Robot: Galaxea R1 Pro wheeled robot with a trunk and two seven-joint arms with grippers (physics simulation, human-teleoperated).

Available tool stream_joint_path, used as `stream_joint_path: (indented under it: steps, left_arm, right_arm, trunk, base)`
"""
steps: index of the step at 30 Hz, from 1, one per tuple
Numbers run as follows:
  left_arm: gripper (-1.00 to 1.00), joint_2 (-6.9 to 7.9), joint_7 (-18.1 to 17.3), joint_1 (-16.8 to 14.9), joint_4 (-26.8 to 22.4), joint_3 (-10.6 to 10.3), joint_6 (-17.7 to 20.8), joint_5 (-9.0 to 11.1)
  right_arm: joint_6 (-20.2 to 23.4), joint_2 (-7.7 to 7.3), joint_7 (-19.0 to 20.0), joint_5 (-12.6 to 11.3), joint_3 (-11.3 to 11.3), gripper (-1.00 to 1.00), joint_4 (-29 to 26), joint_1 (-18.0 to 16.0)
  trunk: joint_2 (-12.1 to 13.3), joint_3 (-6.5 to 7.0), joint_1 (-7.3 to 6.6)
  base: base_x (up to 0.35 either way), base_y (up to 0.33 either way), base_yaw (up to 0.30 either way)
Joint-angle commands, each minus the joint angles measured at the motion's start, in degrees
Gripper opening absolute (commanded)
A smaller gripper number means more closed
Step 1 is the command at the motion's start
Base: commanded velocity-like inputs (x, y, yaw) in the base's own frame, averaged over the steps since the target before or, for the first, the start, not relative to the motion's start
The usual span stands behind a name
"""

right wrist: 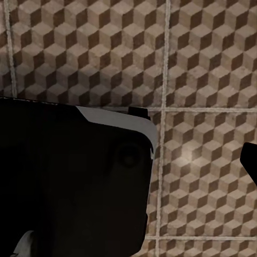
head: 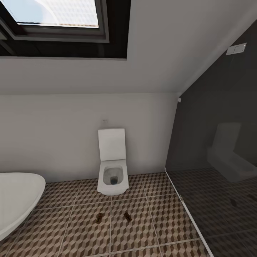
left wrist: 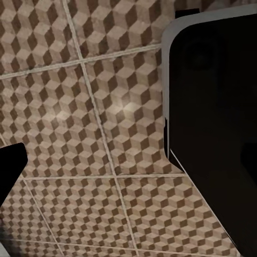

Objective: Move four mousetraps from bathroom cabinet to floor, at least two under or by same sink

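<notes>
Two mousetraps lie on the bathroom floor (head: 142, 228) in front of the toilet: one small brown board (head: 100, 217) and another (head: 127, 216) about a tile's width to its right. They lie flat and apart from each other. The cabinet is out of view. In the left wrist view a dark fingertip (left wrist: 10, 163) pokes in over the cube-patterned tiles (left wrist: 96, 107). The right wrist view has a dark fingertip (right wrist: 250, 160) at its edge, above the same tiles (right wrist: 203, 64). Nothing is seen held by either gripper.
A white wall-hung toilet (head: 112, 175) with its lid up stands against the back wall. A white rounded basin or tub (head: 18, 200) juts in at the near left. A dark glass partition (head: 214, 160) closes off the right side. Dark robot body panels (left wrist: 214, 123) (right wrist: 69, 182) block part of each wrist view.
</notes>
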Motion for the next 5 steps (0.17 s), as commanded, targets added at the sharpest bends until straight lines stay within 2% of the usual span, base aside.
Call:
stream_joint_path:
  steps: [1, 5]
  left_arm:
    - [1.0, -0.02, 0.1, 0.0, 0.0, -0.5, 0.2, 0.3]
    - [1.0, -0.02, 0.1, 0.0, 0.0, -0.5, 0.2, 0.3]
  right_arm:
    - [-0.2, -0.02, 0.1, -0.6, 0.5, 1.0, 0.0, -0.1]
    - [-0.2, -0.02, 0.1, -0.6, 0.5, 1.0, 0.0, -0.1]
  trunk:
    - [-0.1, -0.13, 0.03]
    - [-0.1, -0.13, 0.03]
  base:
    - [0.0, 0.0, 0.0]
    - [0.0, 0.0, 0.0]
